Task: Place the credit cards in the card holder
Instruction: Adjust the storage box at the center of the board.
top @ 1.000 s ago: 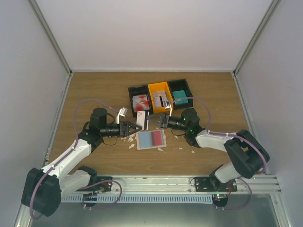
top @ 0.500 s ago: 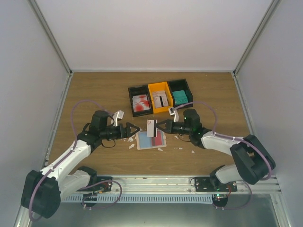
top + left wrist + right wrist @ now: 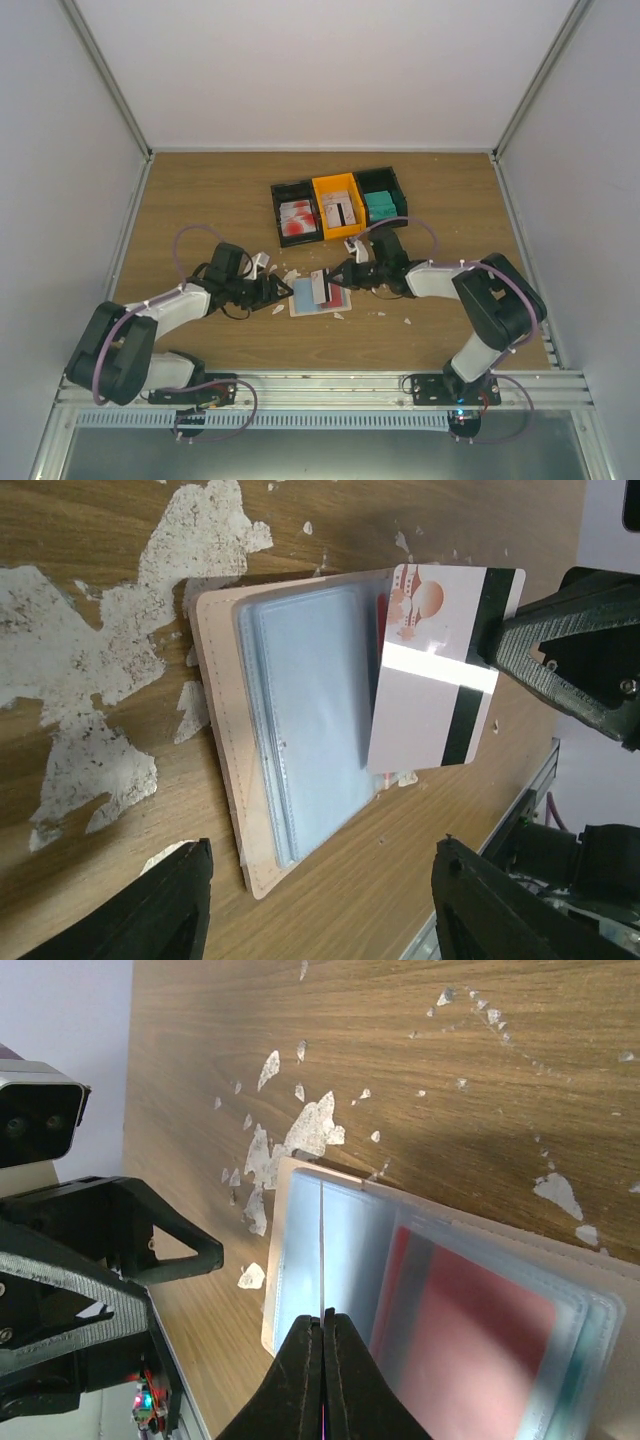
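Fingers of our R gripper (image 3: 322, 1322) press together on a white credit card (image 3: 430, 670) w/ a dark stripe, held on edge over the open card holder (image 3: 225, 780), which lies flat on the table (image 3: 200, 200). L gripper (image 3: 278, 290) sits just beside it, fingers spread.

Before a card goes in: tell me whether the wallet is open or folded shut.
Open. The wallet lies spread flat, clear pockets facing up, while the right gripper holds a card edge-on over it.
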